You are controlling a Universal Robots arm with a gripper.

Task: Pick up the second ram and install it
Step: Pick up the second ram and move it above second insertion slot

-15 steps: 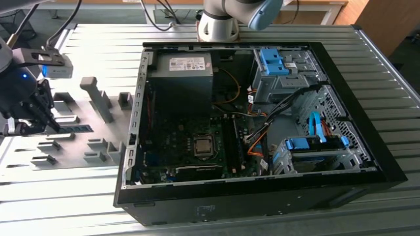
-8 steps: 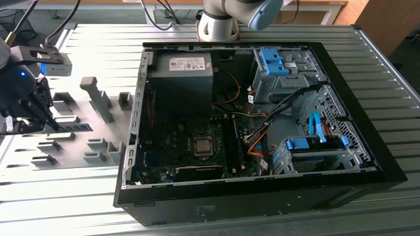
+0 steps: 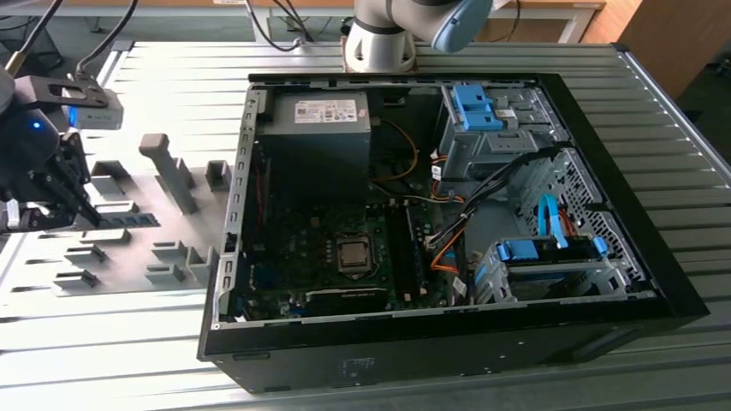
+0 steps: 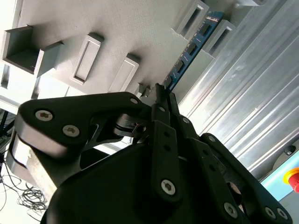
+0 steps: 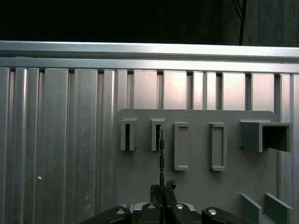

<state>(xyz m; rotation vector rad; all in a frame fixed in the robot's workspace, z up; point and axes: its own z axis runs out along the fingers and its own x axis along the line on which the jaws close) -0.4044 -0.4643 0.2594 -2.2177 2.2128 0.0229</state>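
**A:** Where is the tool (image 3: 82,214)?

**B:** On the exterior view's left. It hangs over the grey fixture plate (image 3: 126,257) that lies on the ribbed metal desk (image 3: 115,342). It is well apart from the open computer case (image 3: 457,347), which takes up the middle and right.

**A:** Has it got hold of anything?

**B:** Yes. In both wrist views the tool (image 4: 160,91) (image 5: 162,187) has its fingers drawn tight on one end of the second ram (image 4: 191,46) (image 5: 161,149). No gap shows between fingers and board.

**A:** And how does the ram lie?

**B:** It stands on its thin edge and runs straight out from the fingertips across the fixture plate. The second wrist view shows its blue-green face with dark chips, and its far end sits between two grey blocks (image 4: 192,18). In the first wrist view it is edge-on, just beside a slotted block (image 5: 157,134). In the exterior view the second ram (image 3: 132,219) is a dark strip among the blocks, next to the tool.

**A:** Is it lifted clear of the fixture?

**B:** I cannot tell.

**A:** And the case?

**B:** It lies on its side with its side panel off, and the motherboard (image 3: 308,248) faces up.
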